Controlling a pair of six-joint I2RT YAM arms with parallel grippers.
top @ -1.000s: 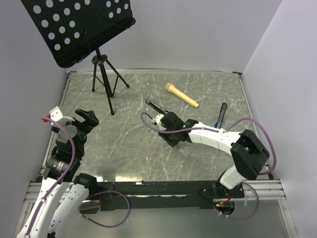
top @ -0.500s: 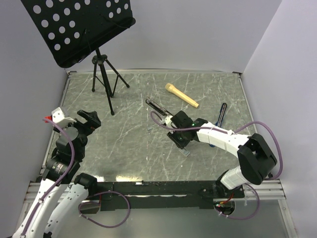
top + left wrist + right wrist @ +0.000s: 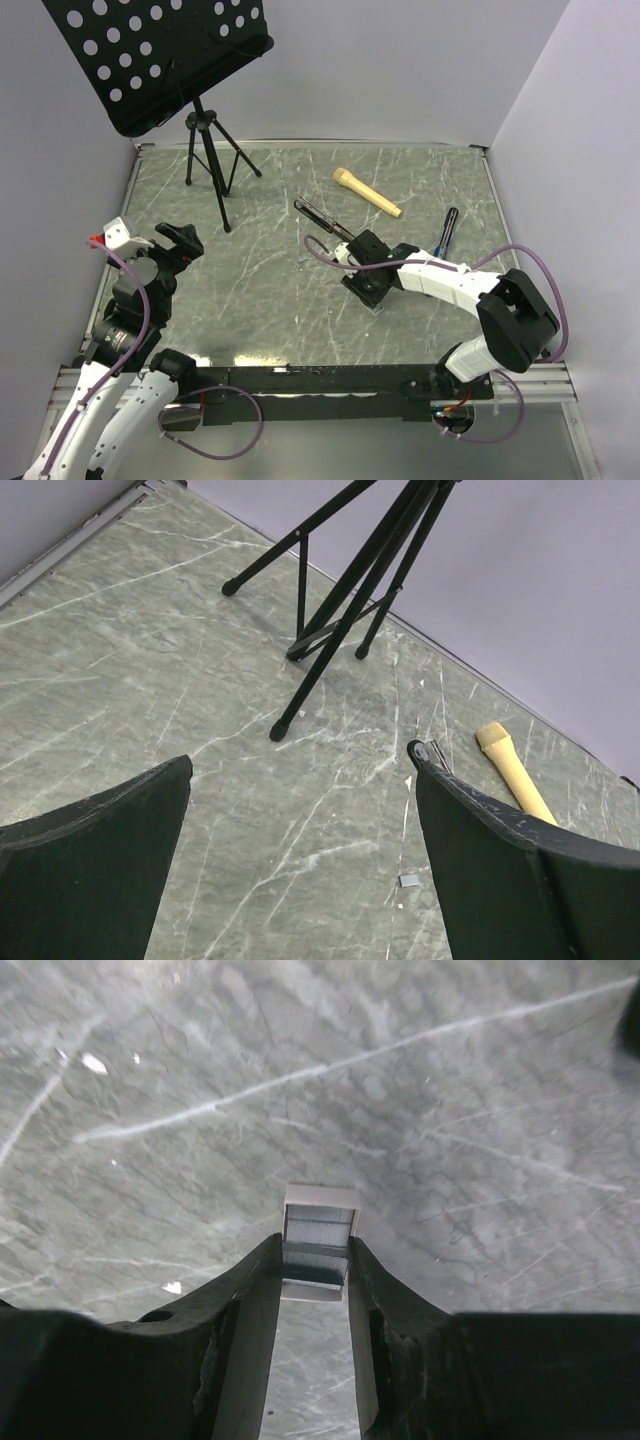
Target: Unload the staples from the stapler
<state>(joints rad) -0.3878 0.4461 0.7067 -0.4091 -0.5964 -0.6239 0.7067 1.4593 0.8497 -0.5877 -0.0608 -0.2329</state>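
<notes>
Staples (image 3: pixel 320 1222) are out of the stapler and sit low at the counter (image 3: pixel 250 290), near its middle, on the right arm's side. The counter is grey and marbled, and at its far left a black stand (image 3: pixel 207 140) rests on three legs. The stapler (image 3: pixel 322 217) lies apart from the strip, a little farther from the bases, and nothing touches it. The left tool (image 3: pixel 300 860) hangs over the left part of the counter, released, its fingers spread wide with only bare counter between them. The right tool (image 3: pixel 316 1265) is down at the strip. In the wrist view its two fingers (image 3: pixel 255 1295) stand narrow, one at each long side of the staples, but I cannot tell whether they press on it. So I cannot say whether it is clenched on the strip, but the strip is not lifted off the counter. Part of the strip sticks out beyond the fingertips. The step in hand seems to be taking hold of the staples, to lay them down clear of the stapler. To do it well, the grip should be gentle and even, because joined staples can break or twist out when the thin sides are squeezed hard. The lift should be straight and slow, and the release low over the counter, so that the small strip does not bounce.
</notes>
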